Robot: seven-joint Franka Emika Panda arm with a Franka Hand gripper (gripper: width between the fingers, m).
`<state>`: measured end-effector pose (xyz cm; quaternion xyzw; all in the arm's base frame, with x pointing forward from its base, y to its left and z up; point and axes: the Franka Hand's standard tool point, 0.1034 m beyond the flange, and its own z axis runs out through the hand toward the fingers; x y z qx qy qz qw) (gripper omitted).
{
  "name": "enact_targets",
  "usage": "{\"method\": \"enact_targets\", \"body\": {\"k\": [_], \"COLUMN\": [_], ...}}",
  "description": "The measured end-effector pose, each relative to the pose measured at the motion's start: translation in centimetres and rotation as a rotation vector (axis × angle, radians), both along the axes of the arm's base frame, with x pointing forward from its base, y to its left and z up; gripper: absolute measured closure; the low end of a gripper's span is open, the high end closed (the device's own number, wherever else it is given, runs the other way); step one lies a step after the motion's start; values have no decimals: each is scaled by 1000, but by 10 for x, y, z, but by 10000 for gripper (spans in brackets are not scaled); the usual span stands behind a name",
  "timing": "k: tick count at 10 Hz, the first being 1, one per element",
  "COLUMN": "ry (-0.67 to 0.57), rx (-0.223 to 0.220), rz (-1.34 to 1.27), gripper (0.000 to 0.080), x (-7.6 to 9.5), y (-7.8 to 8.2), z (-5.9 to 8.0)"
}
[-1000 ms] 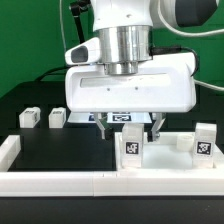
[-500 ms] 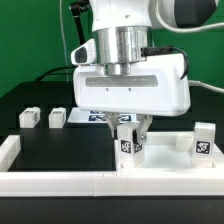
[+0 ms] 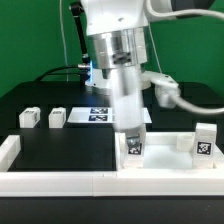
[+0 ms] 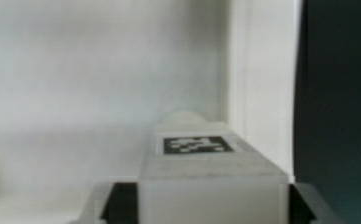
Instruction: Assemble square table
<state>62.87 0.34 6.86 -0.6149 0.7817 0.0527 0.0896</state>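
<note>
The square tabletop (image 3: 165, 158), a thick white slab, lies at the front on the exterior view's right. Two tagged white leg blocks stand on it, one at its left corner (image 3: 132, 148) and one at its right corner (image 3: 203, 141). My gripper (image 3: 131, 128) is twisting about its vertical axis at the left-corner leg, blurred with motion. In the wrist view that leg (image 4: 198, 160) fills the gap of my gripper (image 4: 203, 205), with dark fingers (image 4: 127, 203) against both sides, above the slab (image 4: 88, 90). Two more leg blocks (image 3: 30, 117) (image 3: 57, 117) lie loose at the left.
The marker board (image 3: 100, 113) lies flat on the black table behind my gripper. A long low white border wall (image 3: 60, 181) runs along the front, with a raised end (image 3: 8, 150) at the left. Cables hang behind the arm.
The hand has turned about its vertical axis from broadside to end-on. It has shifted slightly over the left-corner leg and closed round it.
</note>
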Motion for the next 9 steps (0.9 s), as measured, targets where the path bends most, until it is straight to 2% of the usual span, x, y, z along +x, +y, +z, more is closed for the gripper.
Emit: {"method": "enact_targets", "body": {"k": [1, 3, 4, 5, 6, 7, 9], "ry": [17, 25, 4, -47, -77, -151, -164], "rx": [9, 8, -8, -74, -109, -156, -172], "rz": [-46, -60, 3, 152, 340, 605, 737], "gripper": [508, 508, 407, 270, 175, 157, 151], "x": [1, 0, 0, -2, 0, 1, -1], "y": [-5, -4, -4, -1, 9, 15, 12], "z": [1, 0, 0, -1, 3, 5, 3]}}
